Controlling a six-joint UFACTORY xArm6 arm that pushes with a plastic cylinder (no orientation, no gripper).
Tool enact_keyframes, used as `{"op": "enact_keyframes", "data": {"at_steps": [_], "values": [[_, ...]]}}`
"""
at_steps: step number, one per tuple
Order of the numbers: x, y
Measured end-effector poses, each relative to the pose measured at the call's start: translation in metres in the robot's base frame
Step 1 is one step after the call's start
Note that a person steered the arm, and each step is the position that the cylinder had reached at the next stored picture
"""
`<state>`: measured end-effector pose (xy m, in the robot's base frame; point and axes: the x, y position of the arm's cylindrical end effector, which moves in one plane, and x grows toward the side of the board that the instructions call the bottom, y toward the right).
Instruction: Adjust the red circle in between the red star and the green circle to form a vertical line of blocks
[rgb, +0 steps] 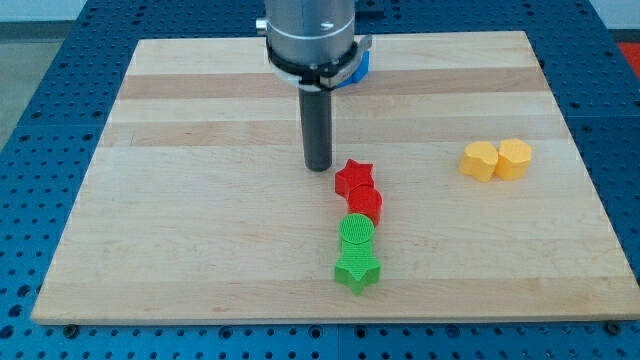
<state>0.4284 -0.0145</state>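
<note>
A red star (354, 177) lies near the board's middle. A red circle (366, 204) sits just below it, shifted slightly to the view's right, touching it. A green circle (357, 233) sits below the red circle, touching it. A green star (357, 268) lies below the green circle. Together they form a rough vertical column. My tip (318, 166) rests on the board just left of and slightly above the red star, close to it, with a small gap.
Two yellow blocks, one heart-like (479, 160) and one hexagonal (514, 158), sit side by side at the view's right. A blue block (361, 63) peeks out behind the arm at the top. The wooden board (150, 200) lies on a blue perforated table.
</note>
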Motion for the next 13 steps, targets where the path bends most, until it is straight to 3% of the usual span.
{"op": "enact_keyframes", "data": {"at_steps": [1,2,6,13], "values": [[-0.039,0.06],[-0.008,0.128],[0.065,0.085],[0.077,0.081]]}}
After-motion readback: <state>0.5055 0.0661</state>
